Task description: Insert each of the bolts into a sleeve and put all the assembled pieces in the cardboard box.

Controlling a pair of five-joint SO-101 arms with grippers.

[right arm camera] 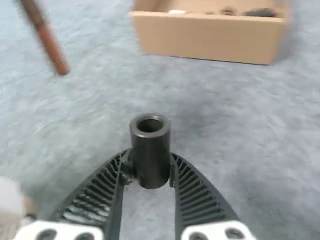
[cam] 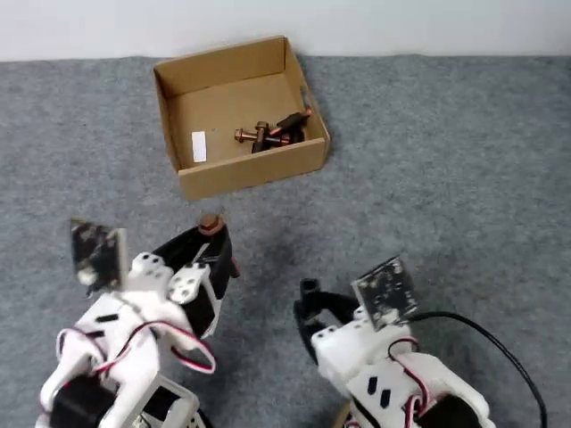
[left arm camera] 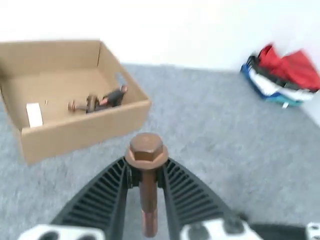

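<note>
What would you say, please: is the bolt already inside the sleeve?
No, the sleeve in the right claw shows an empty bore, and the bolt hangs apart from it in the left claw.

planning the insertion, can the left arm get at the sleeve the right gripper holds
Probably yes: the sleeve in the right gripper has its open end uncovered, and only carpet lies between it and the bolt in the left gripper.

The right pincer point(right arm camera: 149, 158) grips a black sleeve point(right arm camera: 150, 145) between its ribbed fingers, the sleeve's open bore facing up. Beyond it, on the grey tabletop point(right arm camera: 250, 125), stands the cardboard box point(right arm camera: 210, 35), with small pieces point(right arm camera: 227, 11) just visible over its near wall. Off to one side, the blurred, tilted shank of a copper bolt point(right arm camera: 47, 40) hangs above the tabletop.
</note>
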